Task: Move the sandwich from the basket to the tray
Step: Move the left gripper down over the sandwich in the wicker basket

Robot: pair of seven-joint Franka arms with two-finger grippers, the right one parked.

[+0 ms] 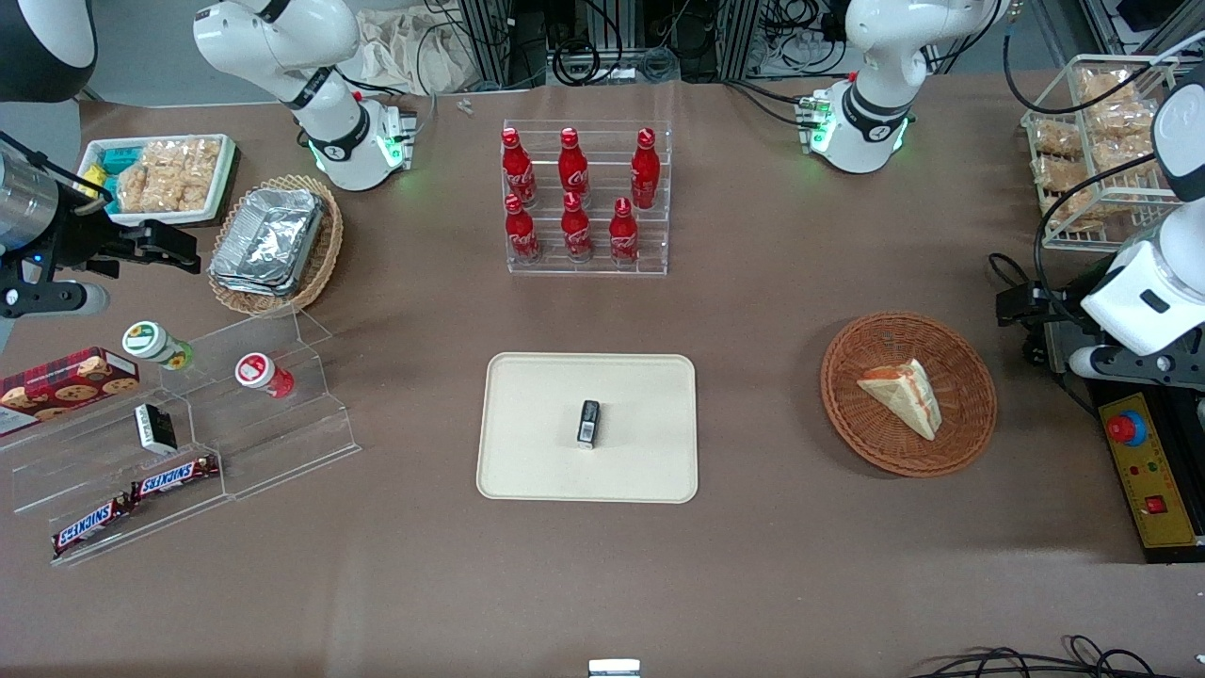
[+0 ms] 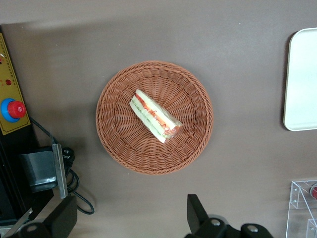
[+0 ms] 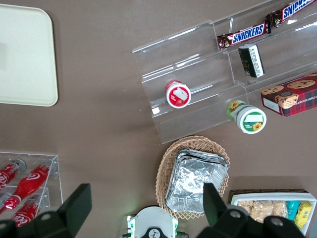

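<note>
Brown table (image 1: 753, 311) carries one basket (image 1: 970, 414) with one sandwich (image 1: 904, 394), beside one tray (image 1: 527, 452). My gripper (image 2: 126, 223) hangs wide open above the basket, holding nothing.

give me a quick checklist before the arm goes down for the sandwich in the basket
1. Sandwich lying in the basket, nothing on top of it: ok.
2. Gripper open, high above the table, hanging off the basket's rim rather than over the sandwich: not ok, needs centring.
3. Gripper empty: ok.
4. Tray free for the drop: not ok, a small dark packet lies at its middle; bare space remains around it.
5. Table between basket and tray holds nothing in the way: ok.
</note>
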